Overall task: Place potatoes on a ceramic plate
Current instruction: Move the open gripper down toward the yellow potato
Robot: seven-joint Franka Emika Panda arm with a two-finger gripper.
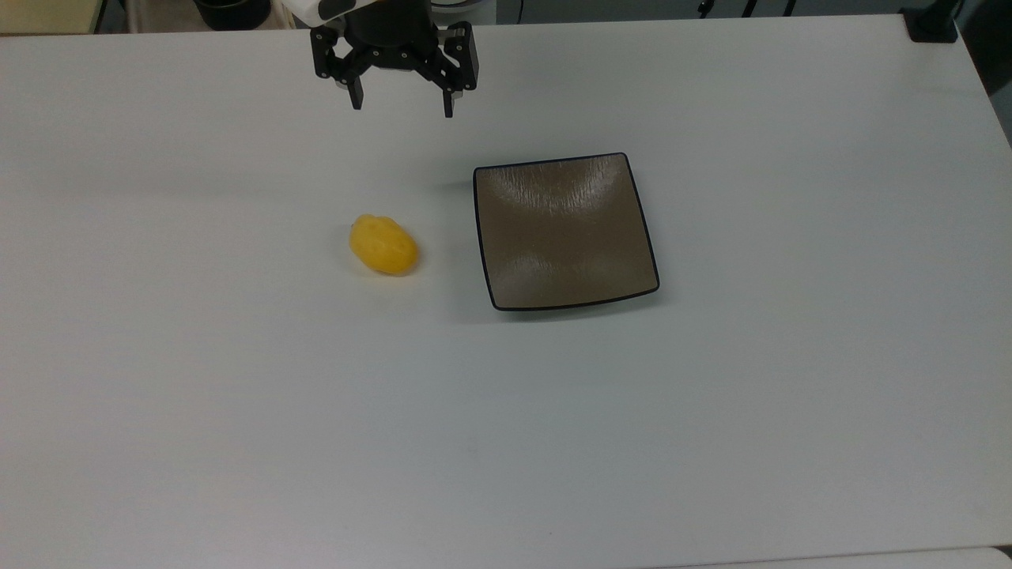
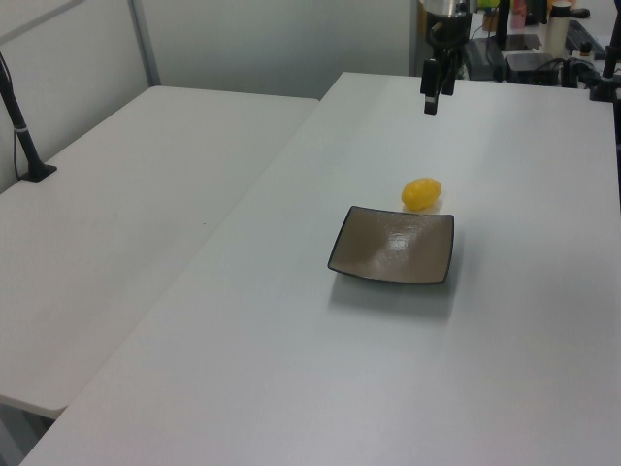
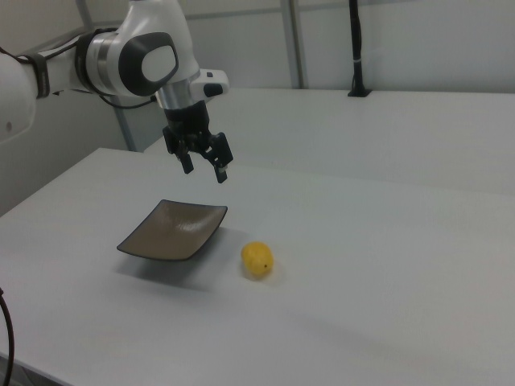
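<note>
A bright yellow, egg-shaped potato lies on the white table, a short way off the top view's left edge of the ceramic plate. The plate is square, glossy brown-grey with a thin black rim, and nothing lies on it. Both also show in the left view, potato behind plate, and in the right view, potato to the right of plate. My gripper hangs open and empty well above the table, near the top view's upper edge. It shows too in the left view and the right view.
The white table stretches wide around both things. A second white table adjoins it on the left view's left, with a black post standing on it. Cluttered equipment sits beyond the far edge.
</note>
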